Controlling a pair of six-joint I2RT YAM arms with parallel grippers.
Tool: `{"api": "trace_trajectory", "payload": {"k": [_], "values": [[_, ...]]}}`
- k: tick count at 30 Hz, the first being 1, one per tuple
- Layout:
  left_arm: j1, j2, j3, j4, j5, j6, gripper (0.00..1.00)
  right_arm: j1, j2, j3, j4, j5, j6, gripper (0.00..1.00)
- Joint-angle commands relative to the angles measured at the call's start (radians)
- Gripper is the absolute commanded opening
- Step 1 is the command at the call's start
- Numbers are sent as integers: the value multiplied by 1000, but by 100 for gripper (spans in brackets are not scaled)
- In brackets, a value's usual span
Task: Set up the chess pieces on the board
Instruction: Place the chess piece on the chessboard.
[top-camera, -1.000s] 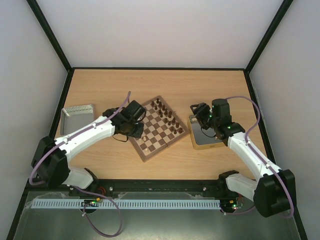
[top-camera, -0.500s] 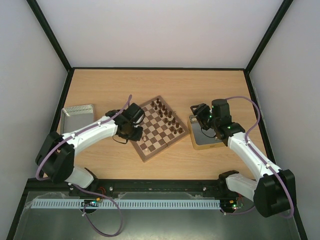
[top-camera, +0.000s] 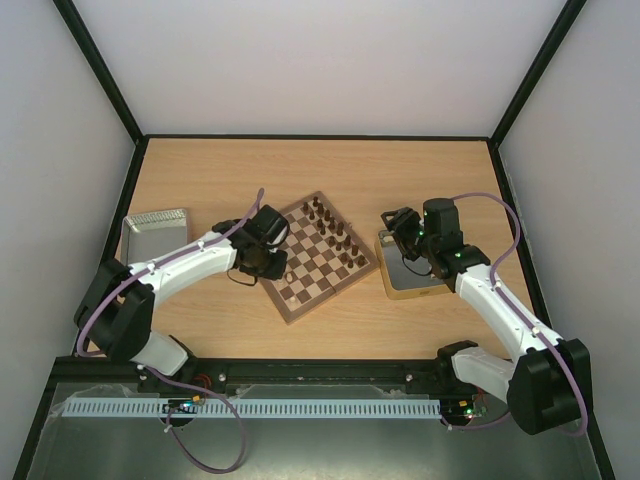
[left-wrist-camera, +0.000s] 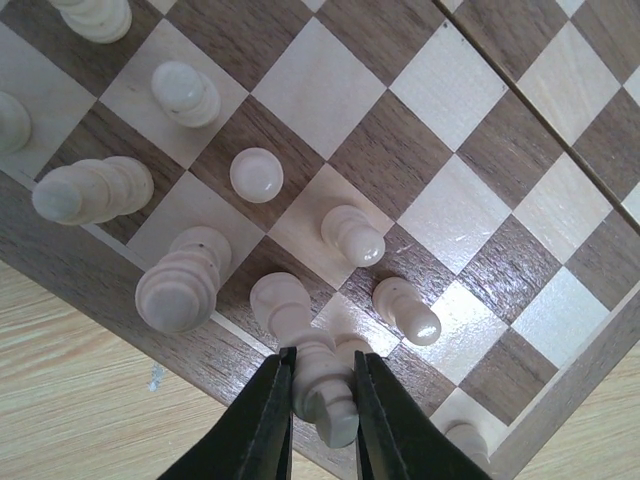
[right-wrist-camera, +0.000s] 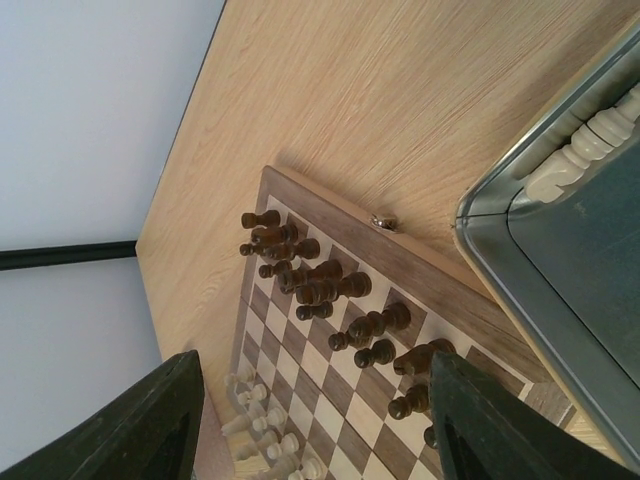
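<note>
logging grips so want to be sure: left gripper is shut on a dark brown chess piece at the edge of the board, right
One thing is wrong: the chess piece is light cream, not dark brown. The left wrist view shows it clamped in the left gripper at the edge of the board.

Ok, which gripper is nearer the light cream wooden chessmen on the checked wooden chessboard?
Left. The left gripper is among the light cream wooden chessmen at the edge of the checked chessboard, shut on one; the right gripper is off it, by the rectangular metal tin.
</note>
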Motion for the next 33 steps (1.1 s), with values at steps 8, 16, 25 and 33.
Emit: {"api": "trace_trajectory", "payload": {"k": [8, 16, 25, 33], "values": [[14, -3, -17, -31, -4, 2, 25, 4, -12, 4, -12, 25, 1, 61], [14, -9, -12, -48, -24, 2, 26, 5, -17, -2, -11, 25, 1, 61], [16, -75, 21, -85, -9, 15, 43, 4, -17, 7, -47, 126, -73, 61], [28, -197, 28, -26, -111, -17, 49, 0, 38, -45, -65, 337, -120, 52]]}}
